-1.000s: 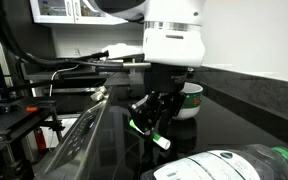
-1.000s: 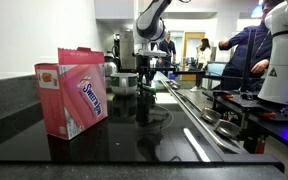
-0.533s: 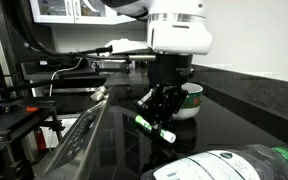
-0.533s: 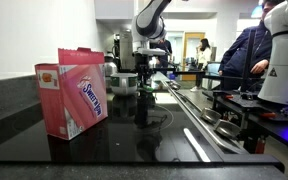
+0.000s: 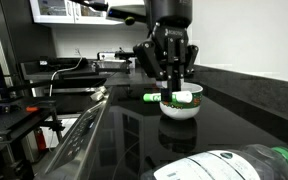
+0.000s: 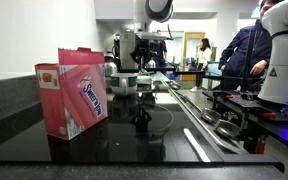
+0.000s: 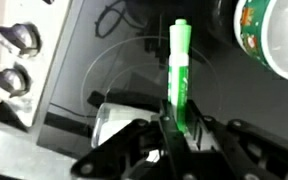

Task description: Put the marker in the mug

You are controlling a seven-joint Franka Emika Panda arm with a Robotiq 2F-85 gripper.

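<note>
- I'm driving the arm in what looks like a kitchen set up inside a robotics lab.
- Kitchen signs: the wrist view shows a glossy black glass cooktop (image 7: 104, 75) with a burner ring marked on it. Metal knobs (image 7: 16, 38) line its edge.
- In an exterior view, a glass-fronted wall cabinet (image 5: 54, 8) hangs above the dark counter (image 5: 254, 110), and a mug (image 5: 181, 104) sits on that counter.
- A pink sweetener box (image 6: 72, 92) stands on the same dark surface.
- Lab signs: loose cables (image 5: 64, 68) run over a black equipment rack (image 5: 14, 112).
- A white robot base (image 6: 282, 60) stands at the edge, and people (image 6: 246, 55) stand in the open room behind.
</note>
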